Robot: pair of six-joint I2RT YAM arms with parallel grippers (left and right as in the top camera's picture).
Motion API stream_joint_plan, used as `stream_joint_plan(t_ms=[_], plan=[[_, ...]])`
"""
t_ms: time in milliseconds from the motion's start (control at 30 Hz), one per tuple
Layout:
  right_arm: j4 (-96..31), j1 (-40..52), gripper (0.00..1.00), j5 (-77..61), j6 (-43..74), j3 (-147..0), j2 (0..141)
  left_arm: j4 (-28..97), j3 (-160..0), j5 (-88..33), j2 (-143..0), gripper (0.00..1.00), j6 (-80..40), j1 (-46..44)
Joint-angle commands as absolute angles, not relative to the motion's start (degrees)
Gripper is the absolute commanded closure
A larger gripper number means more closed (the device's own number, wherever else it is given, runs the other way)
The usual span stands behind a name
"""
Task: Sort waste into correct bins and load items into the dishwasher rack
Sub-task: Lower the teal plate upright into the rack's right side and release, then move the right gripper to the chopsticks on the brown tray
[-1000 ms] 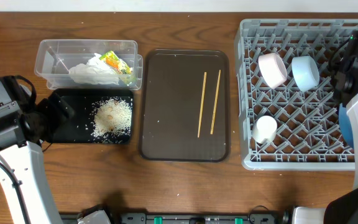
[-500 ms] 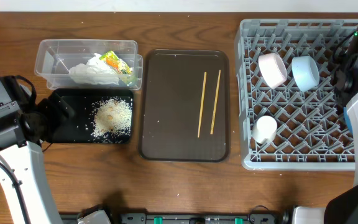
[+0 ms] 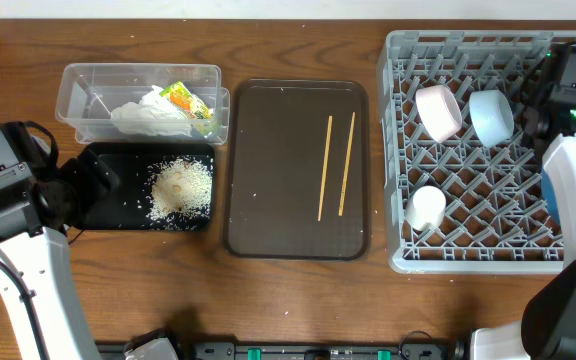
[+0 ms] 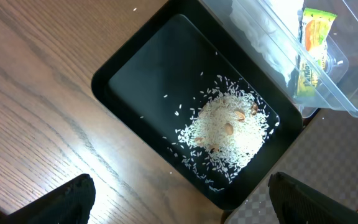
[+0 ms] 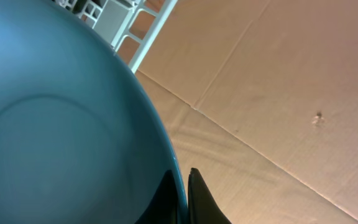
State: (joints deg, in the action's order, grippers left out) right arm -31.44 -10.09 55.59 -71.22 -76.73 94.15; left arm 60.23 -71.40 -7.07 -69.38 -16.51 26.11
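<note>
1. The left gripper is seen hanging above the black tray with its jaws spread wide and nothing held between them. Only the two dark fingers are shown, at the lower corners of the left wrist view.
2. A pale heap of rice crumbs is spread over the end of the black tray nearer the brown serving tray. A few brownish bits are seen in the middle of the heap.
3. The clear tub is set just behind the black tray. A crumpled white tissue and a yellow-green snack wrapper are lying inside it.
4. The brown serving tray is placed between the two bins and the dishwasher rack. Two wooden chopsticks are laid on its right half, nearly parallel and slightly apart.
5. In the rack, a cream-white bowl and a light blue bowl are stood tilted side by side in the back rows. A small white cup is set near the front left corner.
6. The right gripper is closed on the rim of the dark blue plate, with the thin edge pinched between the fingertips.
7. The plate is held at the right side of the rack, and a piece of the lattice is seen just beyond its rim in the right wrist view. Whether the plate rests on the pegs cannot be told, since it is covered by the arm from overhead.
</note>
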Motion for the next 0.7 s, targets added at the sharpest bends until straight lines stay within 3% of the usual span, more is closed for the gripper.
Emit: stream_joint_plan(t_ms=[0, 67, 133, 267, 367, 667], plan=[[-29.7, -8.7, 0.99, 55.8, -66.4, -75.9, 95.4, 60.4, -72.2, -6.1, -69.6, 0.08, -16.4, 26.3], [-29.6, -7.6, 0.99, 54.3, -64.9, -75.9, 94.6, 60.4, -72.2, -6.1, -69.6, 0.08, -16.4, 26.3], [-29.6, -6.1, 0.92, 53.6, -64.8, -75.9, 93.9, 60.4, -72.2, -6.1, -69.6, 0.08, -16.4, 26.3], [-30.2, -2.5, 0.68, 53.6, -64.8, -75.9, 93.4, 60.4, -72.2, -6.1, -69.6, 0.08, -16.4, 26.3], [-32.8, -0.1, 0.41, 53.5, -63.9, -75.9, 93.4, 60.4, -72.2, -6.2, -69.6, 0.08, -16.4, 26.3], [-35.3, 3.1, 0.36, 52.4, -56.5, -75.9, 93.4, 60.4, -72.2, -6.1, -69.6, 0.08, -16.4, 26.3]])
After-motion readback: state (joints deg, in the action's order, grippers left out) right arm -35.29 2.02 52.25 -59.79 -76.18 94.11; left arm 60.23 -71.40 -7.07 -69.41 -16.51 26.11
